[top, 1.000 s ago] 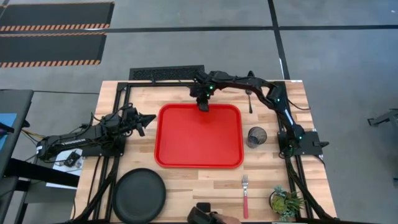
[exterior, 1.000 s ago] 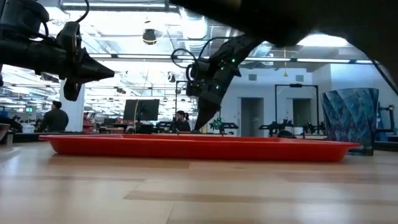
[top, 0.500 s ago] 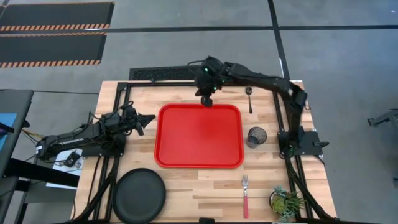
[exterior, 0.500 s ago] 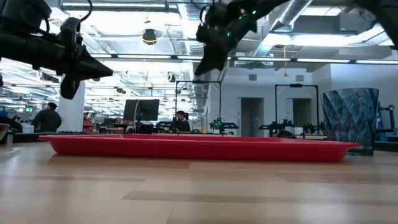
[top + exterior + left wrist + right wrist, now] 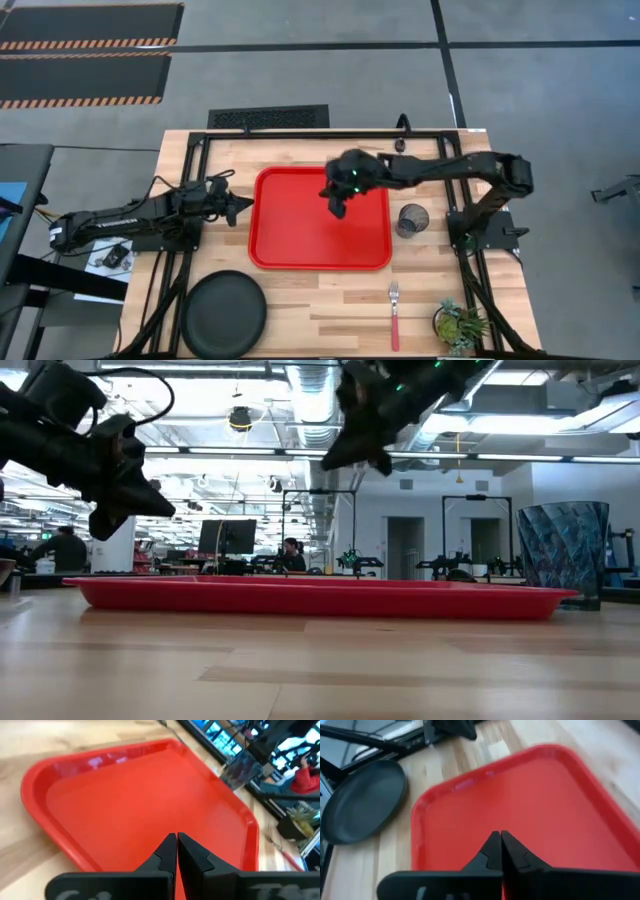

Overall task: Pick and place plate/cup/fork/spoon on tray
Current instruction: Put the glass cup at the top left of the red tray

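The red tray lies in the middle of the table. My right gripper hangs shut and empty above the tray's far middle, high over it in the low view. My left gripper is shut and empty just left of the tray, pointing at it. The black plate rests flat at the near left. The dark cup stands upright right of the tray. The red-handled fork lies near the front right. The spoon shows only in part; my right arm crosses the far right of the table.
A small potted plant stands at the table's near right corner. Bare wood lies between the tray and the near edge, between the plate and the fork. Black frame rails run along the table's left, right and far sides.
My right gripper has risen from the tray's far edge and swung toward the table's near edge, over the tray's far middle. My left gripper has moved a little toward the tray and tipped downward.
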Robot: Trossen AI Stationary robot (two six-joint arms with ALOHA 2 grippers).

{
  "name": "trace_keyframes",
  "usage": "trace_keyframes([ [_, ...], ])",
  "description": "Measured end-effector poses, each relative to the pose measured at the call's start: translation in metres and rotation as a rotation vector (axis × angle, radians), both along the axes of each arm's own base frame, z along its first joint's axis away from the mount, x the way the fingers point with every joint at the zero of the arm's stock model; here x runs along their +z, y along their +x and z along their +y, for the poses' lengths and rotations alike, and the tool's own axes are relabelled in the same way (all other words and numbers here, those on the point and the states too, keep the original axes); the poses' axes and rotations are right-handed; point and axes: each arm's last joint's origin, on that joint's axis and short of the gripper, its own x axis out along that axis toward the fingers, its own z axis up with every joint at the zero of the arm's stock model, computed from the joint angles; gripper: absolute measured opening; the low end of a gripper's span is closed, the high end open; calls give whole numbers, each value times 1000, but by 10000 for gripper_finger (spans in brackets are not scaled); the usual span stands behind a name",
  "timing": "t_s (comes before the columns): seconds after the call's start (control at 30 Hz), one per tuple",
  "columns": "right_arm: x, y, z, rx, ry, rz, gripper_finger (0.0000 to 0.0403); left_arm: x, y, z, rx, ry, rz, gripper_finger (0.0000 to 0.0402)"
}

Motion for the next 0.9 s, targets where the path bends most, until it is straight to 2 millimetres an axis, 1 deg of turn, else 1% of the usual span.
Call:
trace_keyframes([
  [0.1, 3, -14, 12, 12, 26, 57, 4, -3, 2, -1, -37, -34, 23, 0],
  [0.2, 6, -36, 14, 20, 17, 103, 3, -5, 5, -2, -93, -74, 37, 0],
  [0.3, 13, -59, 4, 13, -34, 62, 3, -8, 7, -1, -61, -102, 65, 0],
  [0.4, 17, -81, -10, -13, -48, 31, 2, -11, 8, 2, 51, -134, 108, 0],
  [0.47, 19, -95, -17, -38, -54, 17, 3, -7, 10, 5, 118, -119, 119, 0],
  [0.57, 22, -109, -26, -79, -59, -6, 4, 5, 14, 9, 179, -87, 142, 0],
  [0.7, 22, -112, -31, -107, -52, -9, 3, 14, 19, 17, 230, -89, 229, 0],
  [0.8, 21, -112, -33, -156, -46, 0, 4, 11, 18, 27, 284, -141, 299, 0],
  [0.9, 15, -107, -33, -201, -36, 19, 8, 5, 15, 41, 322, -187, 380, 0],
])
